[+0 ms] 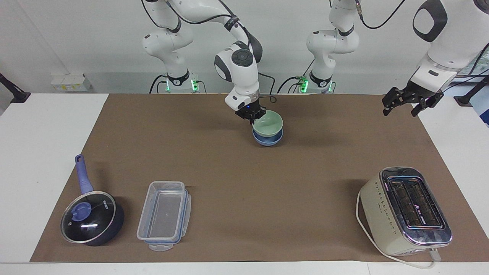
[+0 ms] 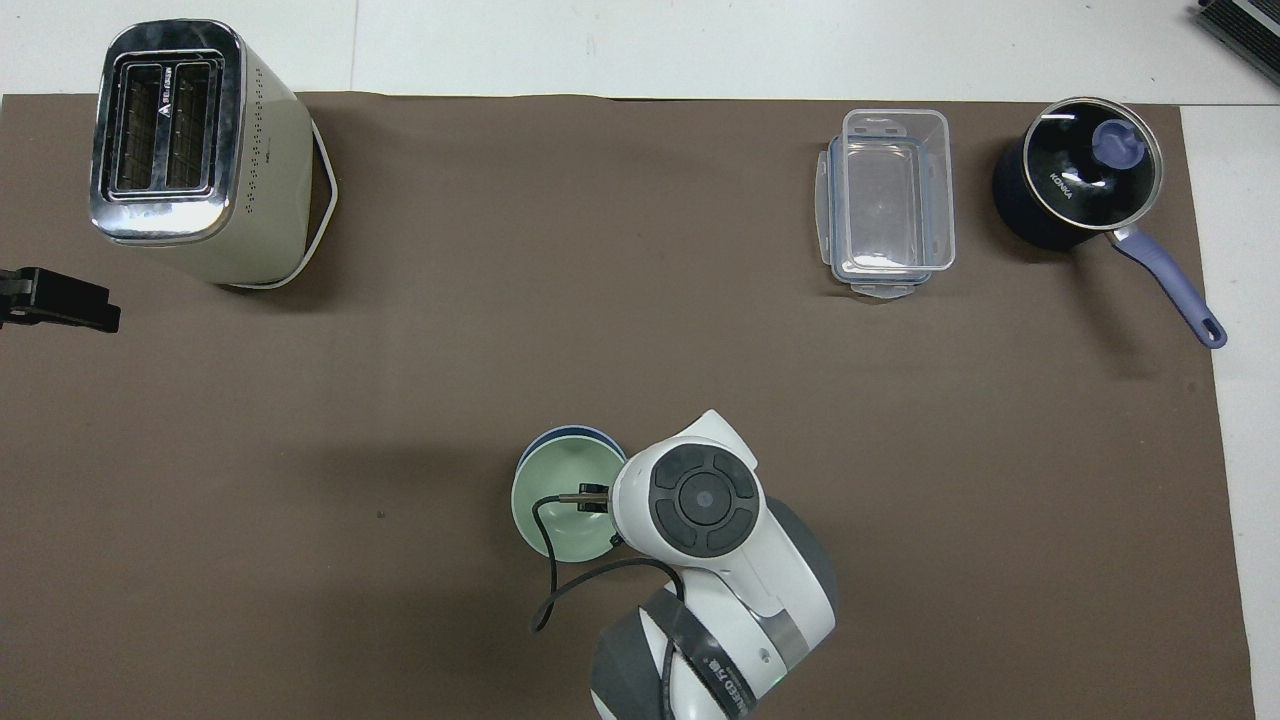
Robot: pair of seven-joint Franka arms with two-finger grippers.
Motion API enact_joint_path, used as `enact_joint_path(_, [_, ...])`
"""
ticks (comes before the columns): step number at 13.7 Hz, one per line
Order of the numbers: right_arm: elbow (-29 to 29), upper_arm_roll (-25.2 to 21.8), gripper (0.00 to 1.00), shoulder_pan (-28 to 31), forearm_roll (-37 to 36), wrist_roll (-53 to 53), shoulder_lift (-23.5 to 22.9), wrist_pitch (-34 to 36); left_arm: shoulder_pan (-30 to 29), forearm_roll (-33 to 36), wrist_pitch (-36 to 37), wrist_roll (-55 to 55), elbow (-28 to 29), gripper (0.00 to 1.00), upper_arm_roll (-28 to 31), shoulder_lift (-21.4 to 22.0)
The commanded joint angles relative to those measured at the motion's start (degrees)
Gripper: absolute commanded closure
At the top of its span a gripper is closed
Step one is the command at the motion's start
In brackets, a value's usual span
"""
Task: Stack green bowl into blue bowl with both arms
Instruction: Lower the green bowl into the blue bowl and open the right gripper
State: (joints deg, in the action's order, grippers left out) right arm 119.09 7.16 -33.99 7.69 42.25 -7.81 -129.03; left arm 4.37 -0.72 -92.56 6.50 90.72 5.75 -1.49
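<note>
The pale green bowl [image 1: 270, 125] [image 2: 556, 508] hangs level, just above the periwinkle blue bowl [image 1: 267, 141], near the robots' edge of the mat at mid-table. From overhead only a thin crescent of the blue bowl [image 2: 566, 434] shows past the green rim. My right gripper [image 1: 252, 117] is shut on the green bowl's rim, on the side toward the right arm's base; its wrist hides the fingers in the overhead view. My left gripper [image 1: 400, 112] [image 2: 60, 302] waits open and raised over the mat's edge at the left arm's end.
A cream toaster [image 1: 405, 211] [image 2: 192, 150] stands far from the robots at the left arm's end. A clear plastic container [image 1: 164, 215] [image 2: 890, 200] and a dark lidded saucepan [image 1: 91, 218] [image 2: 1075, 185] sit far from the robots at the right arm's end.
</note>
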Motion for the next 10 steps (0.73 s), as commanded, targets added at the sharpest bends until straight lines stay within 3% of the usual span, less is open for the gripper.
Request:
enact_joint_path(1, [-0.7, -0.1, 1.00, -0.3, -1.1, 1.9, -1.3, -2.0, -0.6, 1.2, 1.0, 0.7, -0.6, 0.00, -0.5, -0.2])
enact_joint_path(10, [-0.7, -0.2, 1.00, 0.5, -2.9, 1.7, -2.8, -5.2, -0.6, 1.2, 1.0, 0.8, -0.6, 0.00, -0.5, -0.2])
